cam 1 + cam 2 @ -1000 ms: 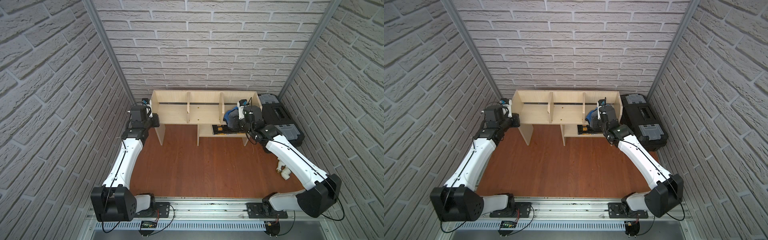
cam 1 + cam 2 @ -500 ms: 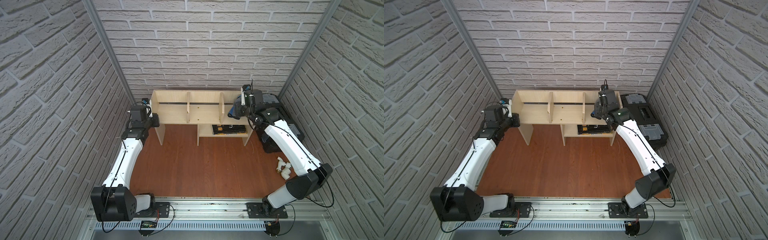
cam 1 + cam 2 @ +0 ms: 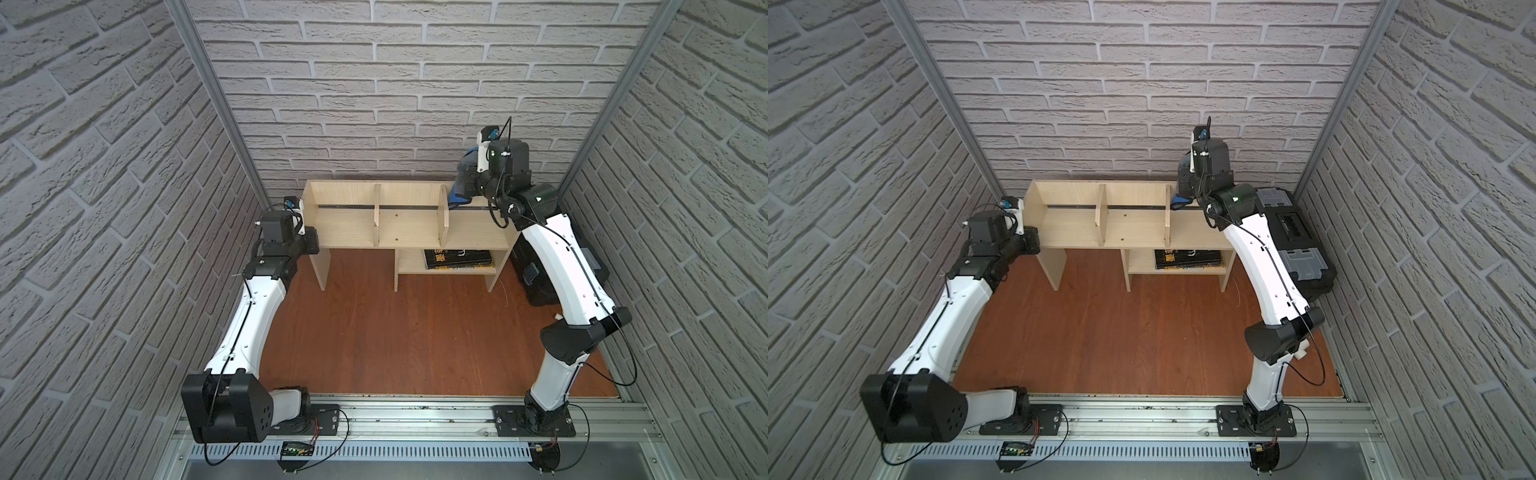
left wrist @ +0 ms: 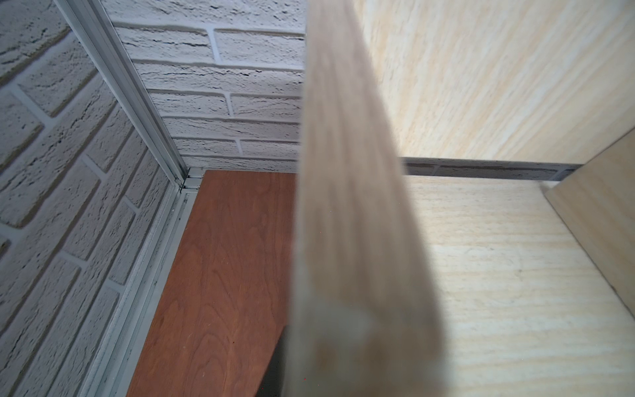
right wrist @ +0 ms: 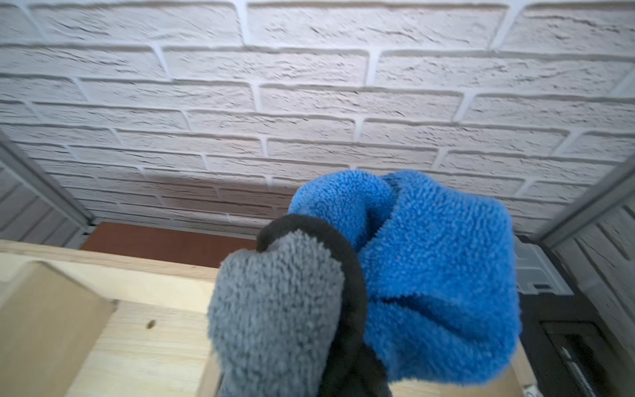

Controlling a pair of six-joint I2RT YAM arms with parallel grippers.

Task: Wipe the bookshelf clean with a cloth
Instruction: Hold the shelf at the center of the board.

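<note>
The bookshelf (image 3: pixel 409 232) holds a dark book (image 3: pixel 457 258) on its lower shelf.

toolbox (image 3: pixel 1296 226) right of bookshelf (image 3: pixel 1133 235), book (image 3: pixel 1187 258) (flat) beneath

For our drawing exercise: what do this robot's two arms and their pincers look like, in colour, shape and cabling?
Both the left arm and the right arm have smooth white curved shells between bulky black joints, with a thin black cable along each. The right one bears a small green dot. The left pincer is black and blocky.
</note>
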